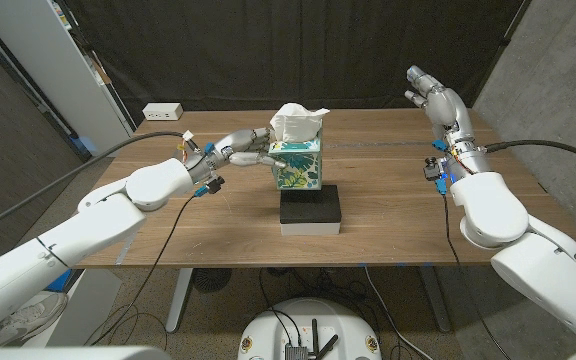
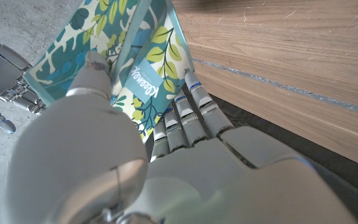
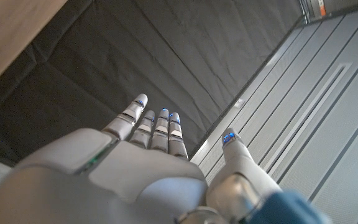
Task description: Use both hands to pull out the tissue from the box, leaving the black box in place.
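A: Start at the left hand (image 1: 246,146). What is it doing?

B: It is at the tissue box (image 1: 296,165), on the box's left side. In the left wrist view its fingers (image 2: 188,115) lie along one patterned wall and the thumb presses another face, so it grips the box.

A: And the right hand (image 1: 430,92)?

B: Raised off the table (image 1: 388,215), well apart from the box on the robot's right. Its fingers (image 3: 157,127) are straight and a little apart, the thumb stands off to one side, and it holds nothing.

A: Where is the tissue (image 1: 296,122) itself?

B: It stands up out of the box's top, a white tuft pointing upward. The box is held upright in the left hand near the middle of the table, just above the black box (image 1: 311,205).

A: So which hand is nearer the tissue?

B: The left, by far, but it is busy steadying the box. I judge the right hand must travel leftward and down to reach the tuft, then draw it straight upward, along the way the tissue stands.
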Available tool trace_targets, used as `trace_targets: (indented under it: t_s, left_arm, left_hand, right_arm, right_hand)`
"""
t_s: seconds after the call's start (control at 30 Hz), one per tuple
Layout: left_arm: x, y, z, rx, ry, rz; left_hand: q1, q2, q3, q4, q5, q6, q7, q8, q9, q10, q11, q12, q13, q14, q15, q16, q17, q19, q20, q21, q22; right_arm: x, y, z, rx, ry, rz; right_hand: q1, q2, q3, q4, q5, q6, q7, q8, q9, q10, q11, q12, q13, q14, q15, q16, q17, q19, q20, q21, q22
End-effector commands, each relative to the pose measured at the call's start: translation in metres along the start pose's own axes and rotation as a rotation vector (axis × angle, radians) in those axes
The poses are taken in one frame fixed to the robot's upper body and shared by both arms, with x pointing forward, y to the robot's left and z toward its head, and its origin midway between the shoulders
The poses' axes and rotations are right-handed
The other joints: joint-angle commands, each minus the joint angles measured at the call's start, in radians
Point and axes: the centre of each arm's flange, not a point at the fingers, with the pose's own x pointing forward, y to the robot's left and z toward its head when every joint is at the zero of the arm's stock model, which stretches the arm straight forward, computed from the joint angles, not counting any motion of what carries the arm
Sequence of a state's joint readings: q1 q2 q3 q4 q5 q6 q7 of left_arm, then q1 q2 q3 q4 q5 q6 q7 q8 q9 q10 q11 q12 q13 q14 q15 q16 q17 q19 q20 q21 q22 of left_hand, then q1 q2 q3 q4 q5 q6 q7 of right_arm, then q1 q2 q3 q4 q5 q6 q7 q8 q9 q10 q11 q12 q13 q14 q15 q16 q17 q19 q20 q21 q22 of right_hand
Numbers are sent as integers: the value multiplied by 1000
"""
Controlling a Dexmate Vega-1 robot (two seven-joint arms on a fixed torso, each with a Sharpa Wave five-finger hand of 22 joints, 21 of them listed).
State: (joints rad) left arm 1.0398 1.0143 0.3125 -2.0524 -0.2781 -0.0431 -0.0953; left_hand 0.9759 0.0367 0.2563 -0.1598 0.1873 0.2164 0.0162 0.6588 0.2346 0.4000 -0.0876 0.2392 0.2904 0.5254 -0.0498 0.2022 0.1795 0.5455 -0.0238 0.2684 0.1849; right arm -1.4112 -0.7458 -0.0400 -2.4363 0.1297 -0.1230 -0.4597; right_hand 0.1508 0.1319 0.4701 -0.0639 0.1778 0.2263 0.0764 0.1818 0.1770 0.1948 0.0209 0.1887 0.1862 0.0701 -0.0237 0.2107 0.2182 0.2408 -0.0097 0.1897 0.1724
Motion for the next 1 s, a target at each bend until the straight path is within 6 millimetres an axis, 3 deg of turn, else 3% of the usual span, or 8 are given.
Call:
trace_targets:
  t_s: [0.03,0.2,0.43,1.0]
  left_arm:
    - [6,1,-3,-4,2,-7]
    - [8,0,-3,-3,4,-9]
    - [11,-2,-1,-2,6,-13]
    - [13,-5,2,2,13,-19]
  left_hand:
    - [-2,9,5,-1,6,9,0,10,5,5,0,-5,5,9,-123,1,3,1,-5,-6,2]
    - [-2,8,5,-1,6,8,0,10,4,6,1,-5,5,9,-123,1,3,0,-6,-7,2]
    - [-1,8,5,-2,6,8,-1,11,4,6,2,-6,6,8,-123,0,3,1,-6,-8,2]
    - [0,10,5,-2,6,7,0,13,4,5,2,-9,8,8,-122,1,4,0,-5,-10,2]
  right_arm:
    - [3,6,17,-304,-88,4]
    - [3,7,21,-401,-98,-6]
    - [-1,8,22,-503,-156,-43]
    - [-7,10,14,-656,-175,-81]
  right_hand:
    - [14,33,8,-10,1,8,-13,8,2,7,-14,4,2,5,-16,0,-1,-2,-9,-1,0]
    - [23,36,14,-16,2,14,-21,10,2,12,-20,6,2,10,-21,1,-5,1,-14,1,0]
    - [40,14,16,-41,5,29,-28,14,2,28,-33,10,2,28,-30,3,-14,16,-22,7,-1]
    - [47,33,23,-43,9,52,-36,18,2,48,-39,14,3,44,-45,9,-14,31,-29,10,-1]
